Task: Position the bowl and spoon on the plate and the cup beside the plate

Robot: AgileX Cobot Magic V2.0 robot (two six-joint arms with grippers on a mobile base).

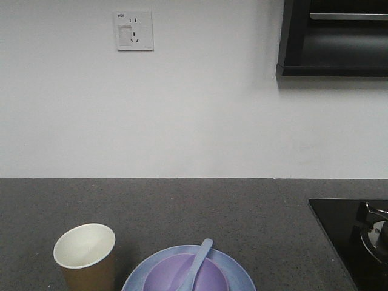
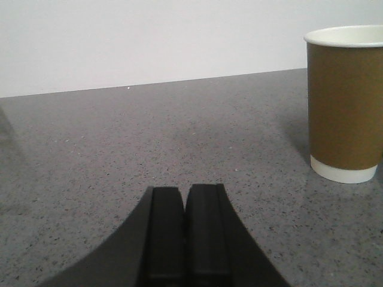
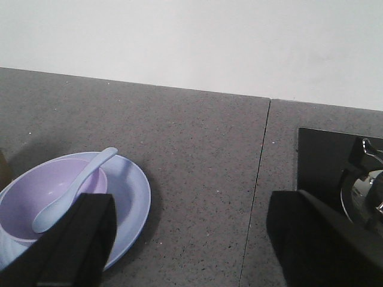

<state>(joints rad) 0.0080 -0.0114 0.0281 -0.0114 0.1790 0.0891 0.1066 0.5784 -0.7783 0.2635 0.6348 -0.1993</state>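
Note:
The lavender bowl (image 1: 188,276) sits on the light blue plate (image 1: 239,270) at the front edge of the counter, with the pale spoon (image 1: 197,260) resting in it, handle pointing away. The brown paper cup (image 1: 85,256) stands upright just left of the plate. In the right wrist view the bowl (image 3: 36,194), spoon (image 3: 75,188) and plate (image 3: 131,191) lie at lower left, beside my open right gripper (image 3: 188,239), which holds nothing. My left gripper (image 2: 185,194) is shut and empty, low over the counter, with the cup (image 2: 346,101) to its right and apart from it.
A dark speckled counter (image 1: 200,206) runs back to a white wall with a socket (image 1: 134,30). A black hob with a metal burner (image 1: 370,233) is set into the counter at the right. A dark cabinet (image 1: 333,36) hangs at upper right.

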